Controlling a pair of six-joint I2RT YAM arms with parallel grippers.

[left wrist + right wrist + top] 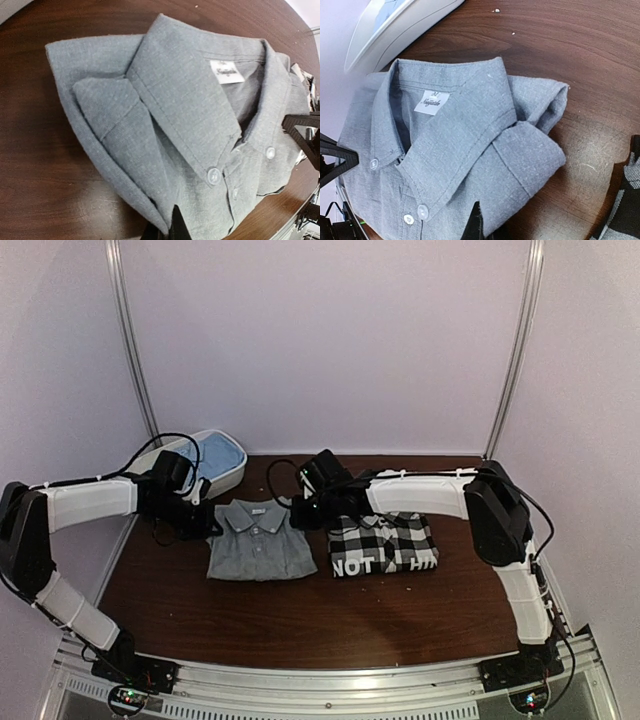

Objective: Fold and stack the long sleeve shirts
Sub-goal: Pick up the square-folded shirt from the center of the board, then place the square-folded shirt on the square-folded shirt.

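Note:
The plain grey shirt [260, 545], folded, collar to the back, is being lifted off the table left of centre. My left gripper [212, 523] is shut on its back left corner fold; in the left wrist view the cloth [190, 100] is pinched at the gripper [167, 227]. My right gripper [298, 512] is shut on its back right corner; in the right wrist view the cloth is pinched at the gripper [480, 225]. The black-and-white checked shirt [385, 543] lies folded to the right. The light blue shirt [218, 452] lies in the tub.
A white plastic tub [238, 476] stands at the back left, close behind the left arm; it also shows in the right wrist view [395, 25]. The brown table [330, 620] runs forward to the arm bases. White walls close in on three sides.

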